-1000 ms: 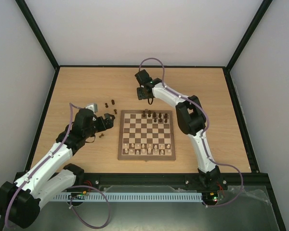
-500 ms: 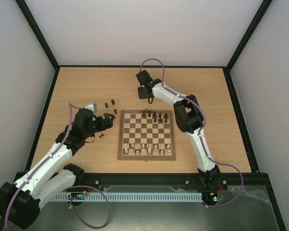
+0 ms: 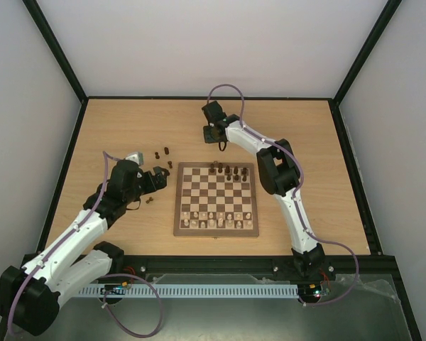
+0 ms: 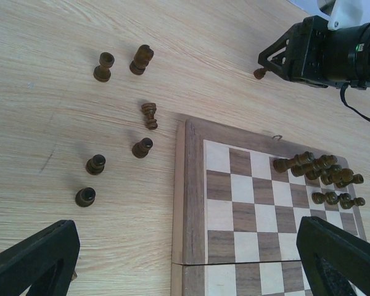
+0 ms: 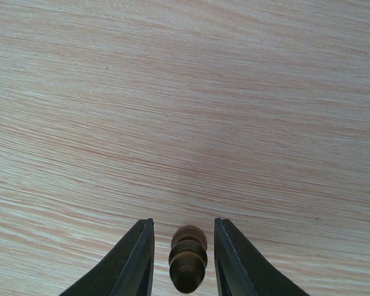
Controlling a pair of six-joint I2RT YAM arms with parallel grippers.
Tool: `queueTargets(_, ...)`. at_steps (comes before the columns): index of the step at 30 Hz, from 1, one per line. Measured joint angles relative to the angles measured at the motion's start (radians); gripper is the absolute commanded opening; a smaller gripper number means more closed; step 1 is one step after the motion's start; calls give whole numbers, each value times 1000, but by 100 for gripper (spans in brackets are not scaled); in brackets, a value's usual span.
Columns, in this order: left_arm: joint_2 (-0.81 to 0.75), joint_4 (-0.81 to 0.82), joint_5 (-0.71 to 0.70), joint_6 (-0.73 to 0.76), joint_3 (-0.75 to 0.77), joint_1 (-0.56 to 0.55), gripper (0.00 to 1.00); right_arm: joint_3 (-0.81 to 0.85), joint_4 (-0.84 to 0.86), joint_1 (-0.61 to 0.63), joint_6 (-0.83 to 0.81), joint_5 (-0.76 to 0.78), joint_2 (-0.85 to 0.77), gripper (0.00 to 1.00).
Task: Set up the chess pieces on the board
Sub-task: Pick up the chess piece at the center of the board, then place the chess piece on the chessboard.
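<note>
Lab cell: white walls (image 3: 199,42), black frame (image 3: 57,50).

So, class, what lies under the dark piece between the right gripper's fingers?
Bare light-wood tabletop surrounds the dark piece, off the board. The patch directly beneath is hidden by the piece itself.

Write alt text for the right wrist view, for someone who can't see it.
A small dark chess piece sits between the two black fingers of the right gripper, a narrow gap showing on each side. Pale wooden table fills the rest.
</note>
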Motion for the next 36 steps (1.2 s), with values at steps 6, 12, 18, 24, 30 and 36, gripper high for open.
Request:
queueTargets(6, 1, 16, 0, 0, -2, 0, 99, 0, 3, 0, -10, -6, 0, 10)
queueTargets(12, 4, 19, 0, 0, -5, 0, 99, 1, 6, 0, -10, -3, 0, 6)
queueTargets(18, 4, 21, 1, 0, -5, 0, 100, -89, 6, 9, -10, 4, -71, 6)
queueTargets(24, -21, 19, 1, 0, -5, 0, 100, -243, -12, 68, -11, 31, -298, 7)
queueTargets(30, -53, 10, -1, -1, -5, 0, 100, -354, -18, 190, -10, 31, -504, 8)
queueTargets(36, -71, -3, -7, -8, -5, 0, 100, -427, -36, 279, -4, 17, -517, 8)
